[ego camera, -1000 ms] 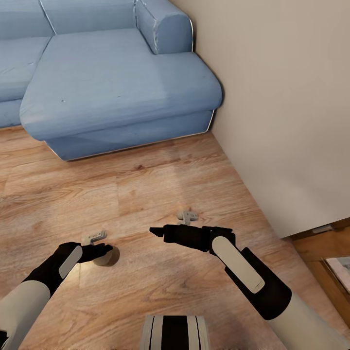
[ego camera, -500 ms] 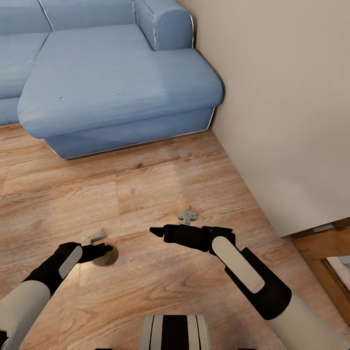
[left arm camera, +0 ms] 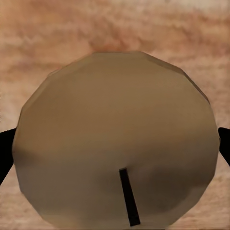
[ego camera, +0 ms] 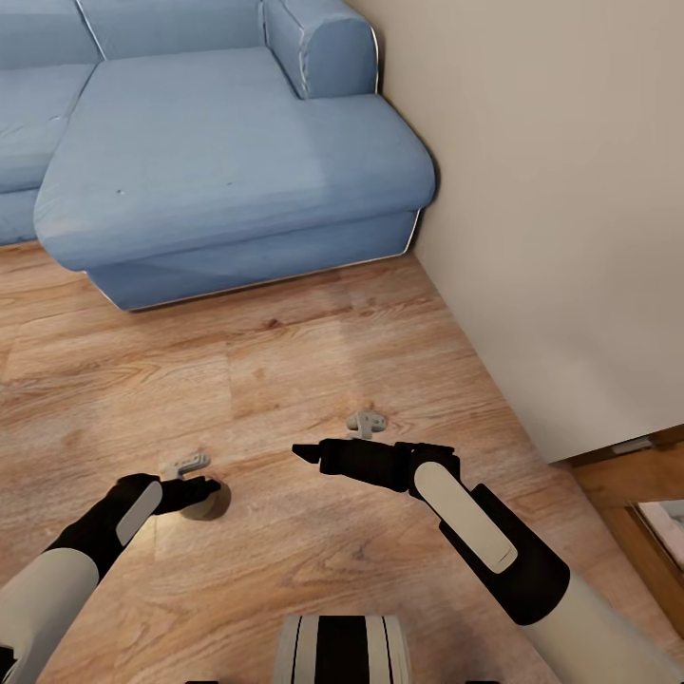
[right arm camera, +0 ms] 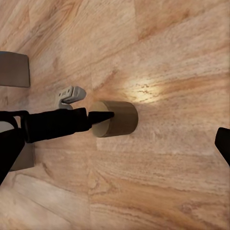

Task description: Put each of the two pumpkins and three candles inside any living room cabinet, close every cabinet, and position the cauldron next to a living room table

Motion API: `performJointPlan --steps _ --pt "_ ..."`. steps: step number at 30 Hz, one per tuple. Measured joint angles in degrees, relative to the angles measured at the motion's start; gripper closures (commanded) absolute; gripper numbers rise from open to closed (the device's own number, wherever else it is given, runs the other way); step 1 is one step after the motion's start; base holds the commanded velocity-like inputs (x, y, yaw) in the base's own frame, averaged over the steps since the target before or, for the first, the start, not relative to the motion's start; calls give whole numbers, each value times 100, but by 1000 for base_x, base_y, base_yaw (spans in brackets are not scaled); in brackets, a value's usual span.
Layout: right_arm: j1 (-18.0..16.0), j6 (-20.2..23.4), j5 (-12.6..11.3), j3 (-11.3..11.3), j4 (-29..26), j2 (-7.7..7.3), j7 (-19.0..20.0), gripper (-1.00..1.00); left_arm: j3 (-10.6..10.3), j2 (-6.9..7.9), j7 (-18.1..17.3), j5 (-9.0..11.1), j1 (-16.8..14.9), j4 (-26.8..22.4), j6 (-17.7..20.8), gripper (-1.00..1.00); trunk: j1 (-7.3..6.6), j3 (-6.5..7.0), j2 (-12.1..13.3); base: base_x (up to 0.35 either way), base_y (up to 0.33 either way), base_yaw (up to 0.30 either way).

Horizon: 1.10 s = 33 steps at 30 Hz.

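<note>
Light is even and soft, with faint shadows. A bright glare patch sits on the wooden floor (right arm camera: pixel 143 88) just beside the candle (right arm camera: pixel 117 119). The left wrist picture is blurred and blocky; the head view is sharper.

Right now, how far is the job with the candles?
Nothing looks finished. In hand: the left gripper is closed around one candle, carried above the wood floor near the blue sofa. The right gripper holds nothing. Putting the candle into a cabinet remains.
</note>
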Motion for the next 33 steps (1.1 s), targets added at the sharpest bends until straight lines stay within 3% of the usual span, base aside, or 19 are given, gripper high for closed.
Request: performJointPlan --steps 12,13,33 --pt "0 0 0 0 0 -3 0 -100 -82 -8 35 -4 0 9 21 -100 0 0 0 0 0 0" --pt "0 0 0 0 0 -3 0 -100 -83 -8 36 -4 0 9 21 100 0 0 0 0 0 0" --pt "0 0 3 0 0 0 0 -100 -69 -8 55 11 0 -9 37 100 0 0 0 0 0 0"
